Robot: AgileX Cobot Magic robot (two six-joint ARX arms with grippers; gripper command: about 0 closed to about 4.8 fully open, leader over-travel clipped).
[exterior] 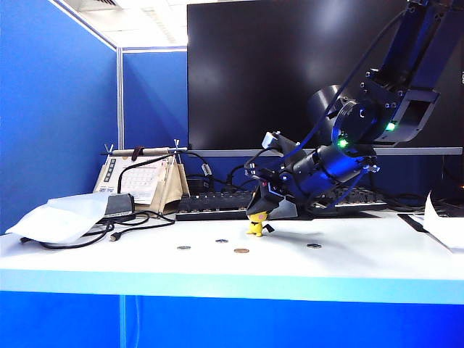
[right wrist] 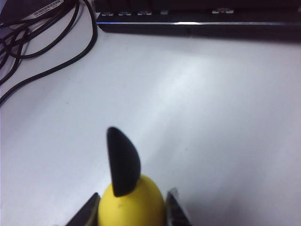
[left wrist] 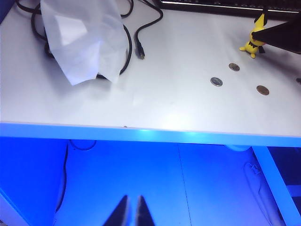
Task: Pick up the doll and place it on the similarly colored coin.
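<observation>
The yellow doll [exterior: 255, 227] stands on the white table just in front of the keyboard. My right gripper [exterior: 262, 210] reaches down onto it from the right. In the right wrist view both fingers are at the sides of the doll's [right wrist: 141, 195] yellow head, and the right gripper [right wrist: 134, 198] is closing on it, with a black ear sticking up. The golden-brown coin [exterior: 241, 251] lies flat a little nearer the front edge than the doll [left wrist: 254, 40], and the coin [left wrist: 263, 90] is bare. My left gripper [left wrist: 131, 201] hangs in front of the table's front edge, tips almost together, holding nothing.
Three grey coins [exterior: 184, 248] [exterior: 222, 241] [exterior: 314, 246] lie around the golden one. A white plastic bag [exterior: 61, 216] and black cables [exterior: 134, 223] sit at the left. A black keyboard [exterior: 217, 205] and a big monitor [exterior: 290, 72] stand behind.
</observation>
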